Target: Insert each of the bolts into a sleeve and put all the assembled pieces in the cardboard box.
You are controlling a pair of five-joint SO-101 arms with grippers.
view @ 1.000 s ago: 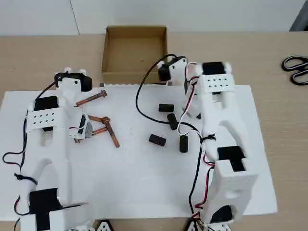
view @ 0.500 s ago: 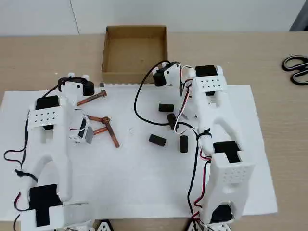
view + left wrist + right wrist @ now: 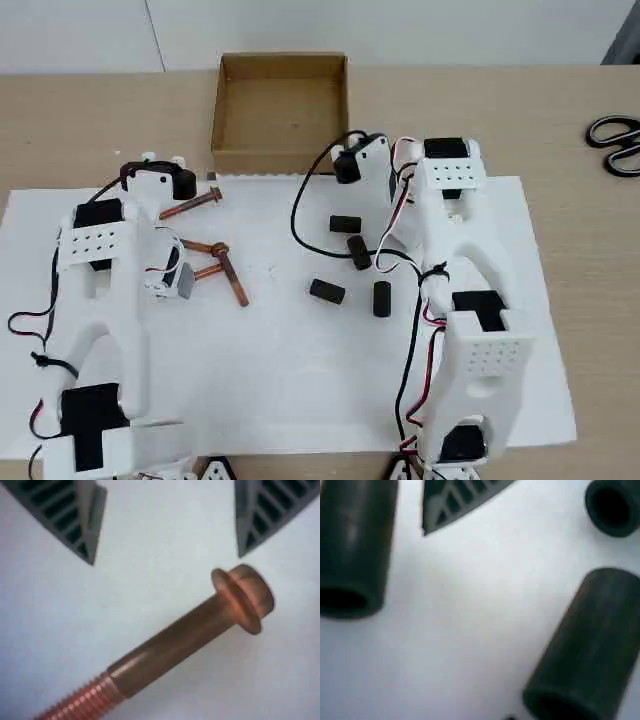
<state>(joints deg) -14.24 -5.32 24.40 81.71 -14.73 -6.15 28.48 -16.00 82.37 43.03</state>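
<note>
While the left gripper [image 3: 166, 559] gapes wide, a copper bolt [image 3: 200, 625] lies just beyond it.
Black sleeves [image 3: 587, 645] lie near the right gripper [image 3: 371, 212]; we cannot tell its state.

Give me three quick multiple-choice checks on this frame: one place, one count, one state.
1. The scissors lie: A on the table right of the white sheet; B in the sheet's middle; C under the sheet.
2. Black sleeves on the sheet: A two; B four; C six.
3. The left gripper is: A open over a bolt; B shut on that bolt; C shut on a sleeve.
Answers: A, they sit on bare wood off the sheet; B, four lie loose in the high view; A, its fingers stand apart and the bolt lies free.
</note>
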